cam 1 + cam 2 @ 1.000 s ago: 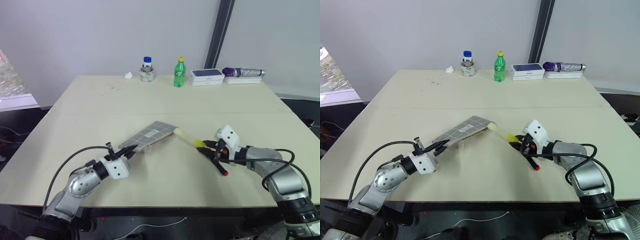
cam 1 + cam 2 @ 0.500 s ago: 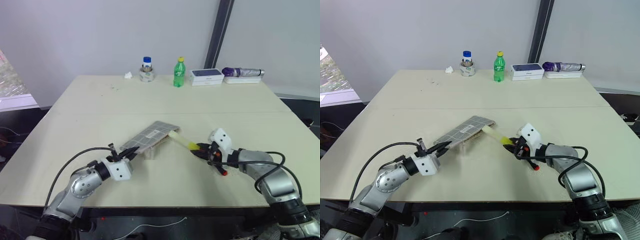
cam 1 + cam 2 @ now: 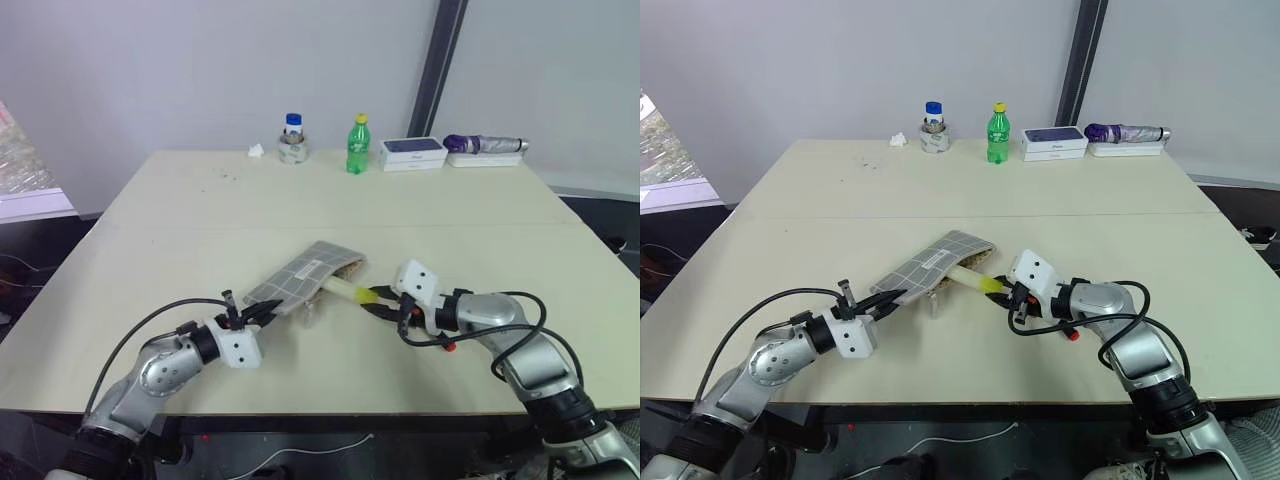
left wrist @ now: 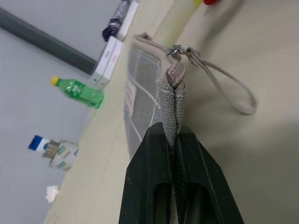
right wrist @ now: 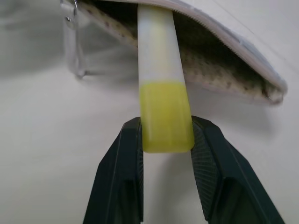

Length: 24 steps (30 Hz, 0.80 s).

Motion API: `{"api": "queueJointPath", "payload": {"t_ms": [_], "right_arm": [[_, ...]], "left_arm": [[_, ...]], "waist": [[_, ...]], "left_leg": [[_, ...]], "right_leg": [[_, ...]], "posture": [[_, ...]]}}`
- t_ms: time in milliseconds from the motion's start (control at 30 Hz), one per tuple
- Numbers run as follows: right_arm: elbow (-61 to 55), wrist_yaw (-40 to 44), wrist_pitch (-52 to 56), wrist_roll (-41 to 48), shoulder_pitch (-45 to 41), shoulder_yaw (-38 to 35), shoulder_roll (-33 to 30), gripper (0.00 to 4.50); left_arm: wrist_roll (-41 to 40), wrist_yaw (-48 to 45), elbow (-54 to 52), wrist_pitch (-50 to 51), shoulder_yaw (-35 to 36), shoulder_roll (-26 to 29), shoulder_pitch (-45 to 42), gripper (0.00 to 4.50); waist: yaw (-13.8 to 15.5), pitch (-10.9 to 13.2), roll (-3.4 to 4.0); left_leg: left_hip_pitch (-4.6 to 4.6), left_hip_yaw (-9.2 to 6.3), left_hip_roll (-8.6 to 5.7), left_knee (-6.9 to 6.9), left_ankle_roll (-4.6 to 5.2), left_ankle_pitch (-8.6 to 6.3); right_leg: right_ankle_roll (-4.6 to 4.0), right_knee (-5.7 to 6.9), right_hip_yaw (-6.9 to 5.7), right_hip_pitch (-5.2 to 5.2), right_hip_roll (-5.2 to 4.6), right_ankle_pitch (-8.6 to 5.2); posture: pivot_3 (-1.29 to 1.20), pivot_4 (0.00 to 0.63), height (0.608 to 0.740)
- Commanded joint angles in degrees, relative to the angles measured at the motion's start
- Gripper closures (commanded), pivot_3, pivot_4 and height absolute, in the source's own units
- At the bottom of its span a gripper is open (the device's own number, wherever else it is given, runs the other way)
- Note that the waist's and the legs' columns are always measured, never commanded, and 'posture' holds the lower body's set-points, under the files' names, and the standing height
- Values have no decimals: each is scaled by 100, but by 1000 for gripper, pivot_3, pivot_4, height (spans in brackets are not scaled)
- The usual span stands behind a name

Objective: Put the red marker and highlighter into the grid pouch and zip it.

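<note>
The far end of the highlighter (image 5: 159,70) is hidden inside the grid pouch (image 5: 224,56), ahead of the right gripper (image 5: 166,140) clamping its cap.

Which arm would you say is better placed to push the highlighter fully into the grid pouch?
Right: the right gripper grips the highlighter, its tip inside the grid pouch. The left gripper pinches the pouch's edge.

G1 arms: silver metal, black joints
White wrist blocks, black cables looping alongside, black two-finger grippers w/ ridged pads.
</note>
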Motion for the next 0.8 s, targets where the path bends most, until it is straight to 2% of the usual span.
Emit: {"api": "queueJointPath", "payload": {"t_ms": [33,300,467,633,800], "right_arm": [[-52,90,-740,-337,-311,221,45,3646],[550,290,-1682,-1025,-804,588,3,3646],[880,367,-2119,-1375,-945,673,-122,3646],[734,441,-2204,-1260,-996,706,160,3646],[661,488,-2345,-1264,-967,801,448,3646]], "left_arm": [[-306,-248,-140,-311,-55,138,-81,4500],[-989,-698,-60,-535,148,552,-65,4500],[-1314,-775,3,-438,314,567,-121,4500],[-1537,-991,-16,-477,276,574,-79,4500],[-2332,-1452,122,-244,381,573,-262,4500]], "waist": [[-10,0,0],[-16,0,0],[-1,1,0],[-26,1,0],[-43,1,0]], "left_leg": [[0,0,0,0,0,0],[0,0,1,0,0,0],[0,2,0,0,0,0],[0,6,1,-1,0,0],[0,4,3,-1,-1,1]], "right_leg": [[0,0,1,0,0,0],[0,1,0,0,0,0],[0,0,-1,0,0,0],[0,1,-1,0,3,0],[0,1,-1,-1,3,0]], "posture": [[0,150,740],[0,150,740],[0,150,740],[0,150,740],[0,150,740]]}}
